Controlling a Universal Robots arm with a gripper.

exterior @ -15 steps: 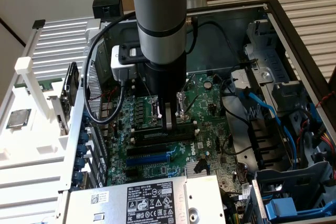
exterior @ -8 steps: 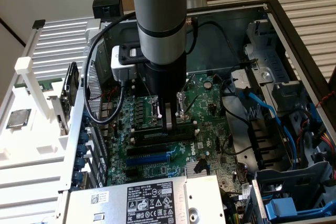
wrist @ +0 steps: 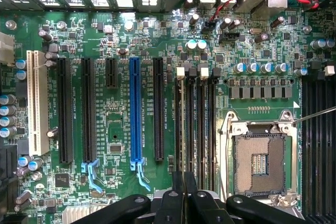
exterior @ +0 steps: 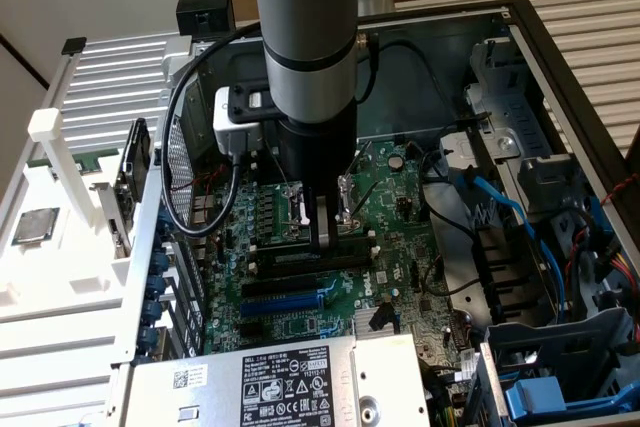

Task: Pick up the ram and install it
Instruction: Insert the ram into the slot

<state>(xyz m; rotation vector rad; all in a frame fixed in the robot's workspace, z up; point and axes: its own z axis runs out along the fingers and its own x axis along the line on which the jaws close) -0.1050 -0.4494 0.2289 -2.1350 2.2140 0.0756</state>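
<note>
Here the gripper [wrist: 184,195] pinches the thin ram [wrist: 184,124] edge-on above black slots [wrist: 202,124].

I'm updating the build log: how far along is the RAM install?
Done: nothing visibly finished. I cannot make out a seated stick in the memory slots.
In hand: the pincer hangs low over those slots beside the empty processor socket, its fingers nearly together. The ram is between them.
Left: a stick visibly seated, with the white end clips closed on it.
</note>
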